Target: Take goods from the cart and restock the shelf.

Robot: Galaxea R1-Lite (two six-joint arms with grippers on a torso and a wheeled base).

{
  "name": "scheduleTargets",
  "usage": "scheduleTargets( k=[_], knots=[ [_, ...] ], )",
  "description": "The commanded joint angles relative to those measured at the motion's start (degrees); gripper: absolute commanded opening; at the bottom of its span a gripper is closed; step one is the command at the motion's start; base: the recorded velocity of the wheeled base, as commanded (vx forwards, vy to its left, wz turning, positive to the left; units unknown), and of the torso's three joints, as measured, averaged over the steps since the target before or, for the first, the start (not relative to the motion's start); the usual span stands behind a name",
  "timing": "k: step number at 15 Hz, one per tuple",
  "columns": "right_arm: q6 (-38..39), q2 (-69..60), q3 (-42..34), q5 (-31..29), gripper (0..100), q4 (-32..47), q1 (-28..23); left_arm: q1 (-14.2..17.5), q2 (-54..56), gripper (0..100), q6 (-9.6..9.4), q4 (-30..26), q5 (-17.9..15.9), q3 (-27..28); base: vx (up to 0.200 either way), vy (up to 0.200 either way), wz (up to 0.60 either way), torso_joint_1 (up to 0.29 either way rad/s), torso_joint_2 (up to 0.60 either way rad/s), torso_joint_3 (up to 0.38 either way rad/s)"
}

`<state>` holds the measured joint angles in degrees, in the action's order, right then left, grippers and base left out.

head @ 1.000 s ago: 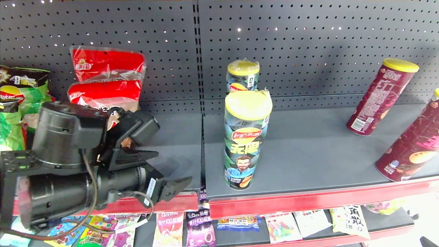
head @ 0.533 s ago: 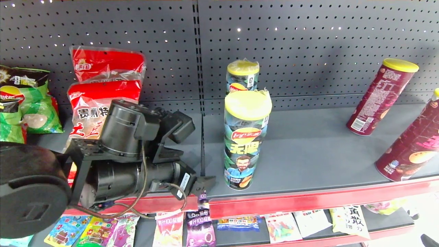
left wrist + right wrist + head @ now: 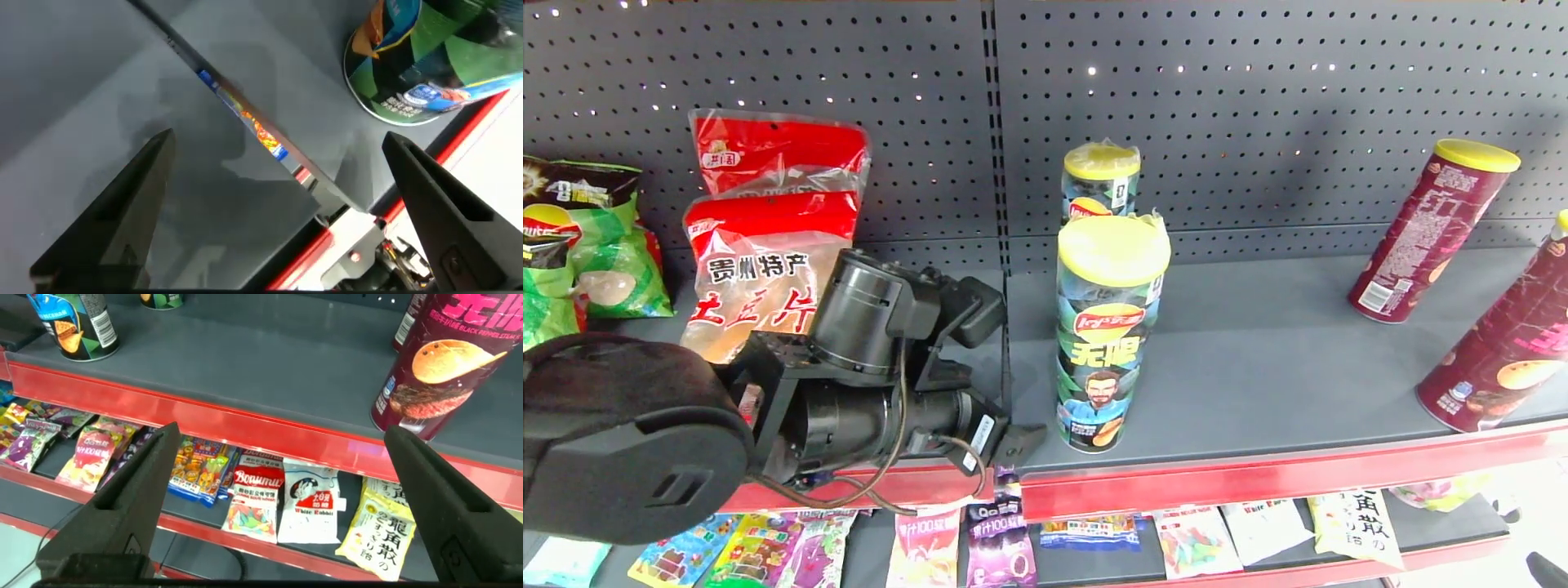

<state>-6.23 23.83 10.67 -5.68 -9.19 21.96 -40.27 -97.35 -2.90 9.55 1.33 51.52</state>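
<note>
Standing upright at the front edge of the grey metal shelf (image 3: 1258, 367): a green, yellow-lidded chip can (image 3: 1107, 327). Left gripper (image 3: 1015, 441), jaws apart, empty, just left of its base; red snack bags (image 3: 768, 245) farther left, maroon cans (image 3: 1429, 229) well right. Right gripper (image 3: 278, 498) also gapes empty.

yellow-lidded can (image 3: 1107, 327) — maroon can (image 3: 1429, 233), grey shelf (image 3: 1258, 359)

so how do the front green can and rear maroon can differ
The front green can shows a cartoon figure; the rear maroon can, fine print. The front green can stands at the shelf edge, the rear maroon can further back. Both have yellow lids.
</note>
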Motion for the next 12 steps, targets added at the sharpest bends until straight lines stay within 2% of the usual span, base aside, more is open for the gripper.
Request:
scheduleTargets(
  k=[1, 12],
  knots=[
    [0.0, 0.4, 0.1, 0.1, 100, 0.0, 0.1, 0.0, -1.1, 100, 0.00, 0.0, 0.0, 1.0, 0.000, 0.000, 0.00, 0.000, 0.00, 0.000],
    [0.0, 0.4, 0.1, 0.1, 100, 0.0, 0.0, -0.3, -3.9, 100, 0.00, 1.9, 0.1, 2.9, 0.000, 0.000, 0.00, 0.000, 0.00, 0.000]
  ],
)
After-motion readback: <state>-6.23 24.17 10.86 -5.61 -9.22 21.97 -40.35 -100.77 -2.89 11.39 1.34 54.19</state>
